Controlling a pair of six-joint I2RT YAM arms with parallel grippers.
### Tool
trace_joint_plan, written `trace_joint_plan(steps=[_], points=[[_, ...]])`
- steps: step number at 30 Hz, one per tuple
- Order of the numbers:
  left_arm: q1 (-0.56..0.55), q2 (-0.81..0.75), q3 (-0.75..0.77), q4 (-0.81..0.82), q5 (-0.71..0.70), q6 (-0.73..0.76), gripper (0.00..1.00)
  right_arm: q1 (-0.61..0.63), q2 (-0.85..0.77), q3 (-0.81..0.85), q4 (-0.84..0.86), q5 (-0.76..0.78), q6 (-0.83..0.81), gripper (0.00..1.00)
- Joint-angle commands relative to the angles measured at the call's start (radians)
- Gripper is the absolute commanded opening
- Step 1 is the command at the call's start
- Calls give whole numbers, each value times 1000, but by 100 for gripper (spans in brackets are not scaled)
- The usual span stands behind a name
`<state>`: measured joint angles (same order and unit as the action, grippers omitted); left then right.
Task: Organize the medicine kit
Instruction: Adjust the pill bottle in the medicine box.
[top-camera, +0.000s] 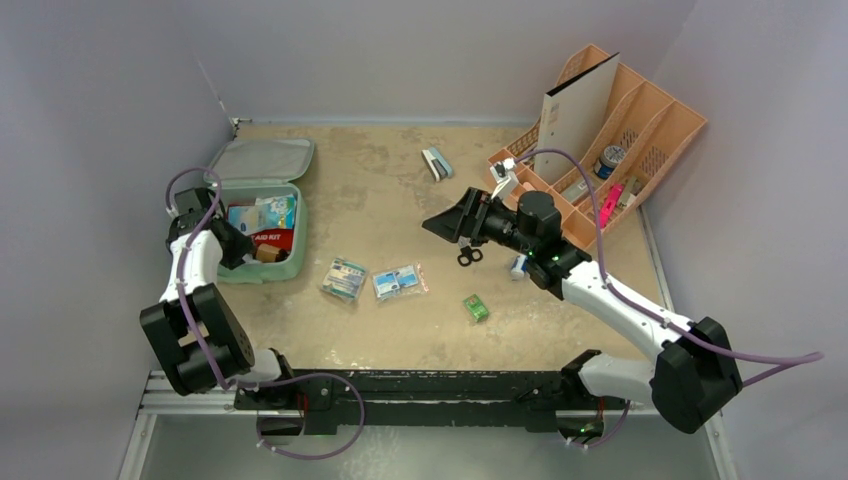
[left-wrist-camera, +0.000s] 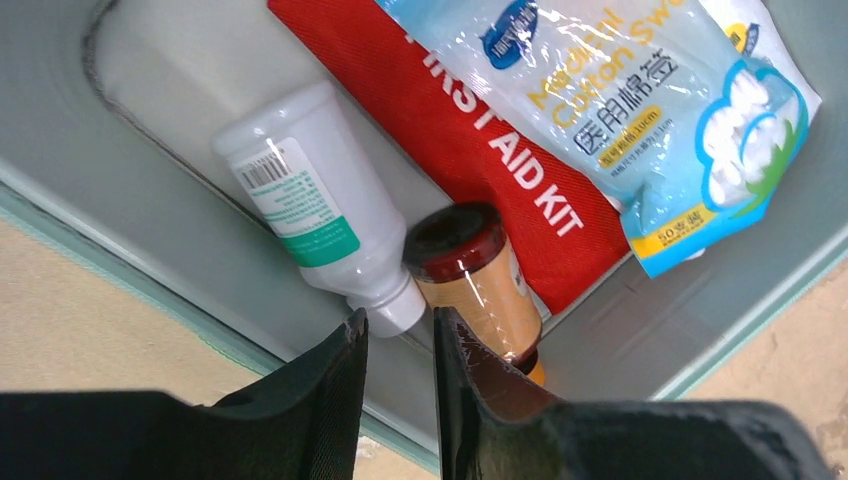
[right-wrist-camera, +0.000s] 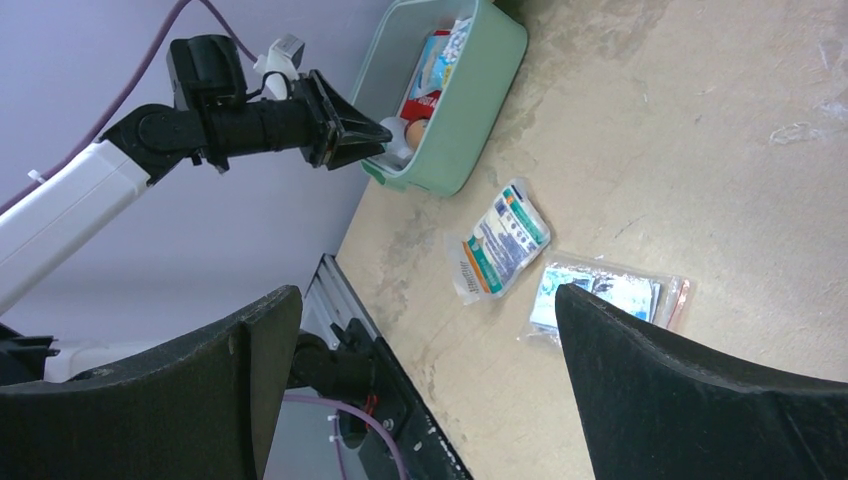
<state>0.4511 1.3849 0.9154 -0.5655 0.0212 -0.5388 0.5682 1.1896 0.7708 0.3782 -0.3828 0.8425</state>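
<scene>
- The medicine kit (top-camera: 262, 160) lies open at the far left of the counter (top-camera: 390, 205), with its lid folded back toward the far wall.
- Inside the kit are a white bottle (left-wrist-camera: 320, 215) on its side, a brown bottle (left-wrist-camera: 475, 270) with a dark red cap, a red first-aid pouch (left-wrist-camera: 470, 140) and a pack of cotton swabs (left-wrist-camera: 640, 110) lying over the pouch.
- The left end effector (left-wrist-camera: 398, 325) hangs over the kit's near rim. Its fingers are only a narrow slit apart, with nothing between them, and the tips are just beside the white bottle's cap.
- The right end effector (top-camera: 442, 222) is above mid-counter, spread wide and empty, pointing left.
- Two clear packets (top-camera: 345, 278) (top-camera: 398, 281) and a small green box (top-camera: 476, 308) lie loose on the counter, near the middle.
- A peach organizer (top-camera: 650, 130) stands at the far right.
</scene>
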Motion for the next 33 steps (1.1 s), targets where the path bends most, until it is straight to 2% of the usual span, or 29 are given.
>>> trace_joint_plan(steps=[1,7,14,19,23,25,30,33], points=[[0,9,32,-2,-102,26,28,-2,-26,-8,19,13,-26,99],[0,20,68,5,-144,25,28,-2,-37,-8,8,16,-34,99],[0,12,106,-1,-93,22,37,-1,-43,-7,-16,25,-59,99],[-2,-9,119,4,-85,67,44,-2,-32,34,-119,74,-87,99],[-31,41,163,-27,-129,61,48,-2,-26,79,-224,112,-134,99],[-32,77,181,-43,-106,39,47,-2,-14,116,-297,129,-169,99],[-61,140,213,-45,-93,43,38,-2,18,198,-443,113,-246,99],[-63,191,220,-40,-78,38,33,-2,16,210,-463,115,-268,99]])
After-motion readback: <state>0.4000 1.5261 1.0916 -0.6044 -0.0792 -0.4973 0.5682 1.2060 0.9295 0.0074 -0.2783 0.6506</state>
